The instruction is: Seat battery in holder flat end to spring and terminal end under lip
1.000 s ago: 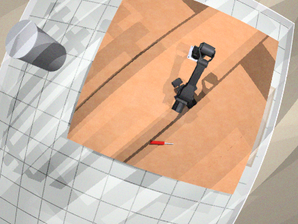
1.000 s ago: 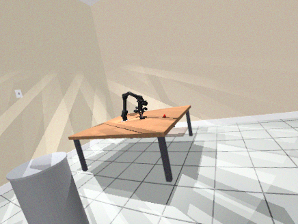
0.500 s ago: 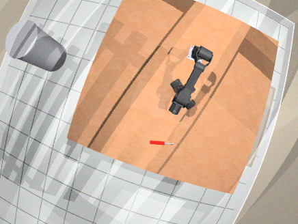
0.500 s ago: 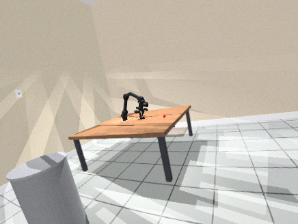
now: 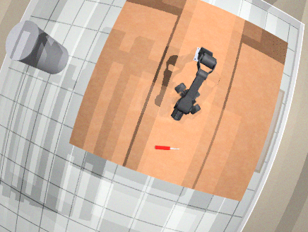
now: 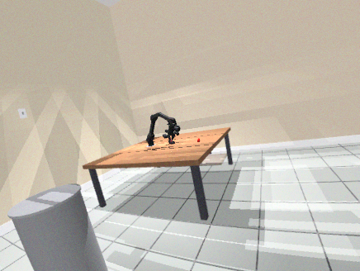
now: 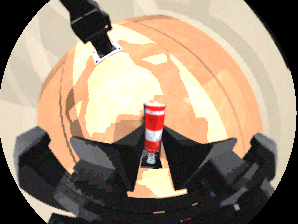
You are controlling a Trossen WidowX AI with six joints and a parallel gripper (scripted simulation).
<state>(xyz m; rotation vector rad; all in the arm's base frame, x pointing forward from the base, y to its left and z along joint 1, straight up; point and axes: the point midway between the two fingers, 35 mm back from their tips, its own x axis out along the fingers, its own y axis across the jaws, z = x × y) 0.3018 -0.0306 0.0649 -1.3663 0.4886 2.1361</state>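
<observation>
The battery (image 7: 154, 122), banded red and white, is between the fingertips in the wrist view, its long axis running up the picture. My gripper (image 7: 153, 127) (image 6: 172, 141) is shut on it, low over the table. The black holder (image 7: 145, 163) shows just below the battery's near end, with its coiled spring (image 7: 151, 158) in sight. The battery and fingers hide most of the holder, and the lip cannot be made out. Whether the battery lies flat or is tilted, and whether it touches the spring, I cannot tell. The top view hides battery and holder under the arm.
A red-handled screwdriver (image 5: 162, 148) (image 6: 198, 140) lies on the wooden table (image 5: 106, 117) (image 6: 136, 161), beyond the gripper from the arm's base. The white base plate (image 5: 197, 54) (image 7: 116, 50) is under the arm's foot. A grey cylinder (image 5: 53, 58) (image 6: 58, 231) stands off the table.
</observation>
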